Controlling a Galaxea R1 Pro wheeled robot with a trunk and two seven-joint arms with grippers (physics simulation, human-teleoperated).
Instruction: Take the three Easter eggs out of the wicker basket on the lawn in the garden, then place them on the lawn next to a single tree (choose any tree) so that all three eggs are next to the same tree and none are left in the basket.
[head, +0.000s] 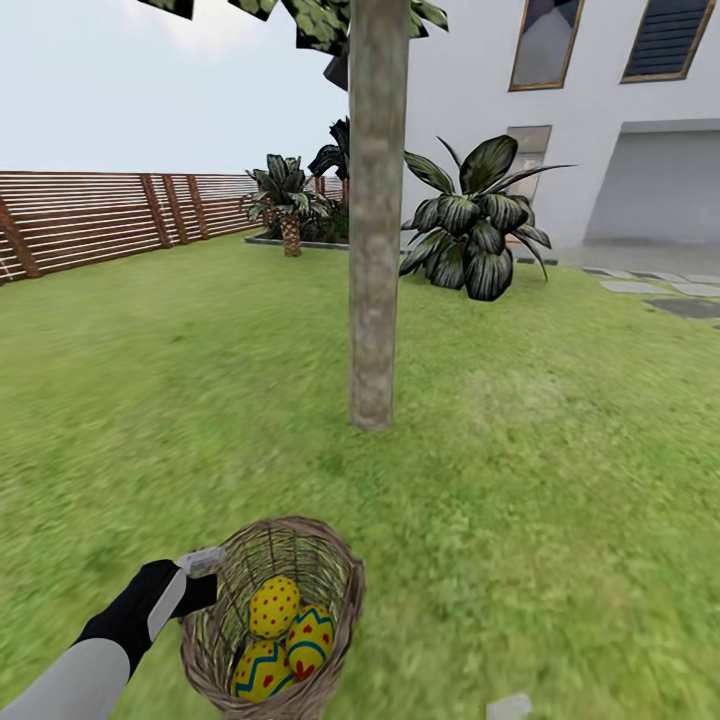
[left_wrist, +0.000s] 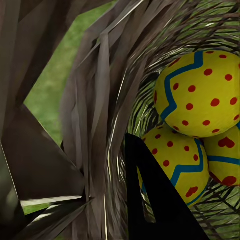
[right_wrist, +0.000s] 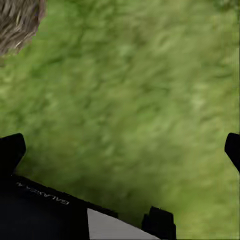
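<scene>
The wicker basket (head: 212, 640) sits low in the head view, held tilted above the lawn (head: 560, 480). Inside it lie three yellow Easter eggs (head: 273, 607) (head: 311, 640) (head: 260, 672) with blue zigzags and red marks. My left gripper (head: 204, 578) is shut on the basket's left wall. In the left wrist view the woven wall (left_wrist: 100, 125) runs between the fingers, one black finger (left_wrist: 155, 200) is inside, and the eggs (left_wrist: 200, 92) (left_wrist: 175, 160) (left_wrist: 227, 160) are close by. The tree (head: 376, 250) stands just beyond the basket. My right gripper (right_wrist: 122, 145) hangs open over grass.
A broad-leaved dark plant (head: 480, 225) grows right of the trunk, with a small palm (head: 288, 205) further back. A slatted wooden fence (head: 90, 215) bounds the left side and the white house (head: 600, 120) the right. Stepping stones (head: 660, 290) lie at the far right.
</scene>
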